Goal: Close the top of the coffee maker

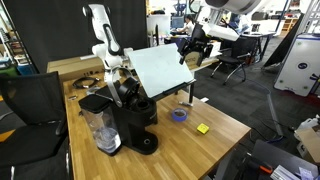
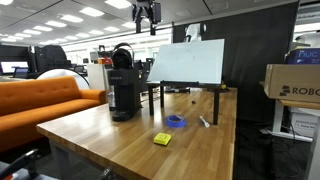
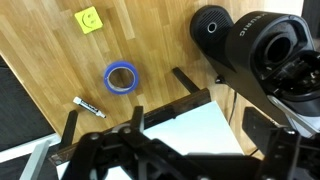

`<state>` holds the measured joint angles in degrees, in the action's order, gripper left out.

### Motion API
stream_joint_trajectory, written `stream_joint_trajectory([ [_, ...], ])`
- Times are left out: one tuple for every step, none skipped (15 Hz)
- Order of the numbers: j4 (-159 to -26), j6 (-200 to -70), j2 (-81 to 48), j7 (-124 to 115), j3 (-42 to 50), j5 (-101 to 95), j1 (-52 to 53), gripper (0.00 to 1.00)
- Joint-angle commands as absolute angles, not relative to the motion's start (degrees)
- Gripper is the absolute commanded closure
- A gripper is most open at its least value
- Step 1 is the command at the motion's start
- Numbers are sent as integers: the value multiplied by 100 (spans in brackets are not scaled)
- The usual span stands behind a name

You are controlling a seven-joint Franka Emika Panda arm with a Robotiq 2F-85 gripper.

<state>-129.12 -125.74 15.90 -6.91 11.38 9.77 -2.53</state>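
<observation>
The black coffee maker (image 1: 130,120) stands near the table's front corner, with its clear water tank (image 1: 100,130) beside it. It shows in both exterior views (image 2: 123,88) and at the right of the wrist view (image 3: 250,50). Its top (image 1: 95,101) looks lifted open, a curved black piece rising above the machine's head. In an exterior view the raised part shows as an arc above the body (image 2: 123,52). My gripper (image 2: 147,14) hangs high above the table, open and empty, well above the machine. In the wrist view its fingers (image 3: 195,125) are spread wide over the white board.
A large white tilted board (image 1: 160,70) on a dark stand rises behind the machine. A blue tape roll (image 3: 122,77), a yellow note (image 3: 90,19) and a marker (image 3: 88,105) lie on the wooden table (image 1: 200,150). An orange sofa (image 2: 40,100) is beside it.
</observation>
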Motion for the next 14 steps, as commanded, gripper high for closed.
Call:
stream_joint_trajectory([
  [-12900,-12545,1591,-649,986,1032,-421,0],
  [-12902,-12544,1609,-649,985,1032,-421,0],
  [-12902,-12544,1610,-649,985,1032,-423,0],
  [-12903,-12544,1611,-649,986,1032,-424,0],
  [-12903,-12544,1610,-649,985,1032,-424,0],
  [-12903,-12544,1610,-649,984,1032,-424,0],
  [-12903,-12544,1611,-649,984,1032,-424,0],
  [-12903,-12544,1610,-649,984,1032,-424,0],
  [-12922,-12728,1577,-591,1006,1149,-397,0],
  [-12894,-12825,1529,-590,1013,1233,-378,0],
  [-12838,-12981,1432,-579,1021,1391,-341,0],
  [-12786,-13126,1346,-569,1015,1544,-313,0],
  [-12696,-13275,1213,-548,1006,1763,-267,0],
  [-12620,-13426,1089,-542,974,1935,-232,0],
])
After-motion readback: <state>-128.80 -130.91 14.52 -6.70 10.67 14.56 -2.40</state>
